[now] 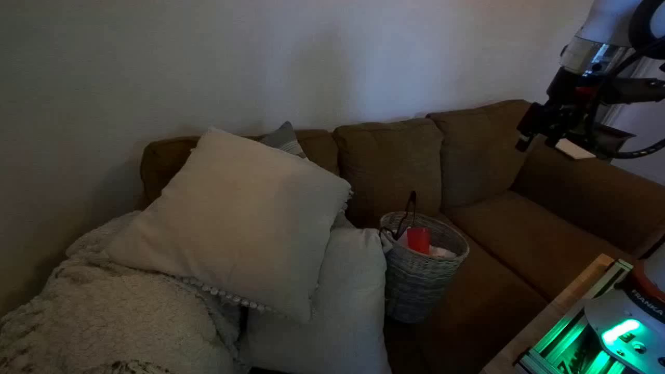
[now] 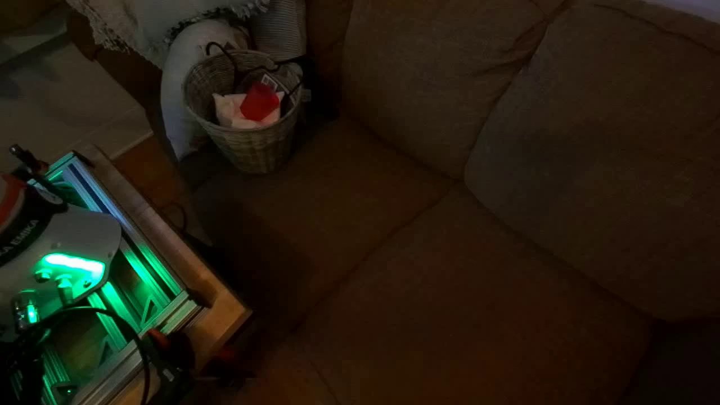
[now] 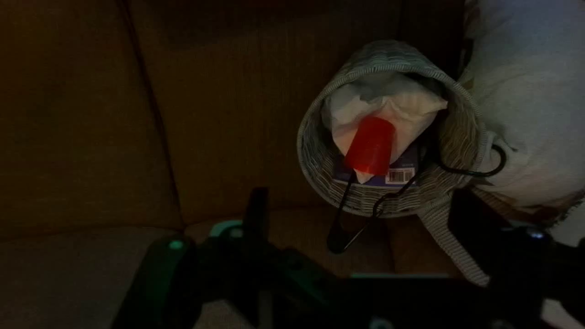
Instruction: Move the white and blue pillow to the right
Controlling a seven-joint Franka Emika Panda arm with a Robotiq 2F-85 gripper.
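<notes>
The white and blue pillow (image 1: 244,218) shows its plain cream-white face in an exterior view. It leans tilted over other pillows and a fluffy blanket at the sofa's left end, with pom-poms along its edges. Its striped face is hidden. My gripper (image 1: 549,145) hangs in the air at the upper right, far from the pillow. In the wrist view the gripper (image 3: 358,198) has its dark fingers wide apart with nothing held between them; the basket shows beyond. A pale edge with pom-poms at the wrist view's lower right may be this pillow, but I cannot tell.
A wicker basket (image 1: 423,275) with a red cup (image 1: 419,240) and black hangers stands on the brown sofa (image 2: 394,236). A plain white pillow (image 1: 348,296) sits against it. A grey-blue pillow (image 1: 284,139) pokes up behind. A fluffy blanket (image 1: 119,296) lies left. The robot's base (image 2: 73,242) stands on a table.
</notes>
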